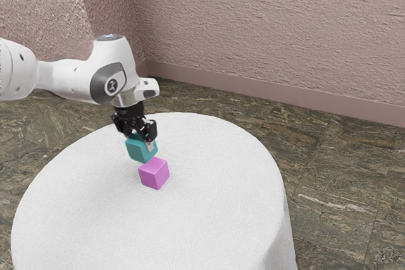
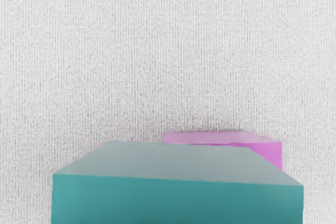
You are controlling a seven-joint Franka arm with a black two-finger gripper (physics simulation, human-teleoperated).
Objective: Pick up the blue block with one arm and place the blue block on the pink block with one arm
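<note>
Grips the blue block (image 1: 140, 150) between clenched jaws, lifted off the table (image 1: 221, 219), just above the pink block (image 1: 154, 174) and offset toward the exterior view's left. Held only slightly higher, likely to clear the pink top; seems to need alignment before lowering.

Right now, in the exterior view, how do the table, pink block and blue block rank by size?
1. table
2. pink block and blue block: about alike; the tool hides part of the blue one, so no ranking.
</note>
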